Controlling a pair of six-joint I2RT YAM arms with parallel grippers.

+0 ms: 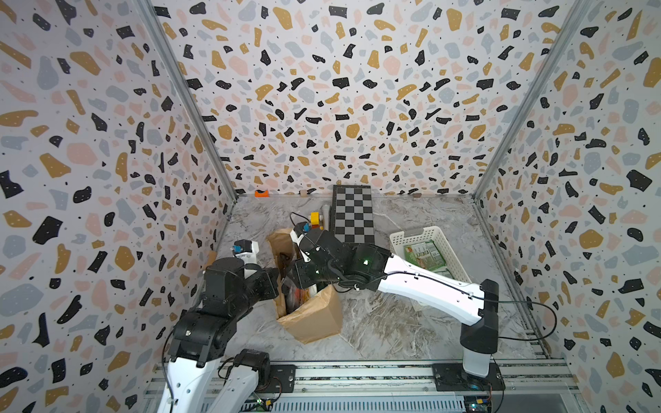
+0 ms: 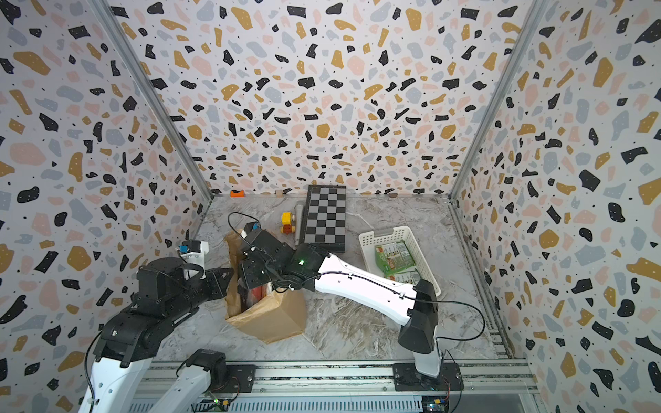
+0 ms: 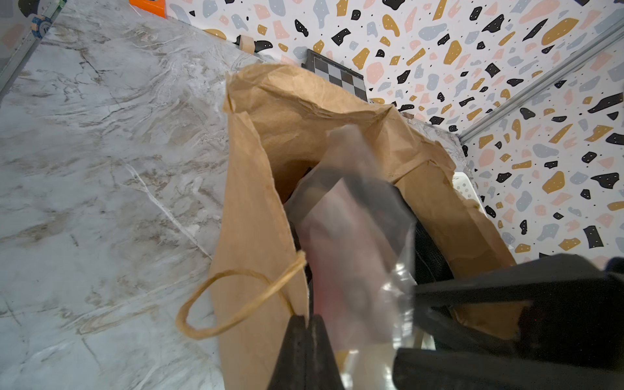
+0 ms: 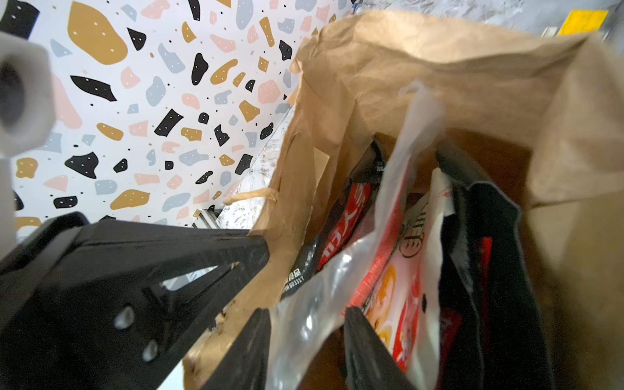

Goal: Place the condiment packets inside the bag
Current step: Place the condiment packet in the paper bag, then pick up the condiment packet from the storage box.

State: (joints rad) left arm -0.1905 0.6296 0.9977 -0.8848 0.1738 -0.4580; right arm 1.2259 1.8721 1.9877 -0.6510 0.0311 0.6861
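The brown paper bag [image 1: 314, 318] [image 2: 275, 314] stands open on the left part of the table. My left gripper [image 3: 309, 319] is shut on the bag's rim next to a twisted handle [image 3: 236, 304], holding the mouth apart. My right gripper [image 4: 307, 314] hangs over the mouth with its jaws apart. Between them is a blurred, glossy condiment packet [image 4: 388, 216] [image 3: 351, 236], silvery with red and white print, standing loose and not pinched. Red and black packets [image 4: 347, 216] stand inside the bag. Green packets [image 1: 424, 255] [image 2: 393, 255] lie in the white basket [image 1: 416, 232].
A folded chessboard [image 1: 353, 214] lies at the back, with a yellow toy [image 1: 315, 219] and a grey cylinder beside it. An orange piece [image 1: 261, 193] sits at the back wall. Patterned walls close in three sides. The white basket [image 2: 384, 232] is right of the bag.
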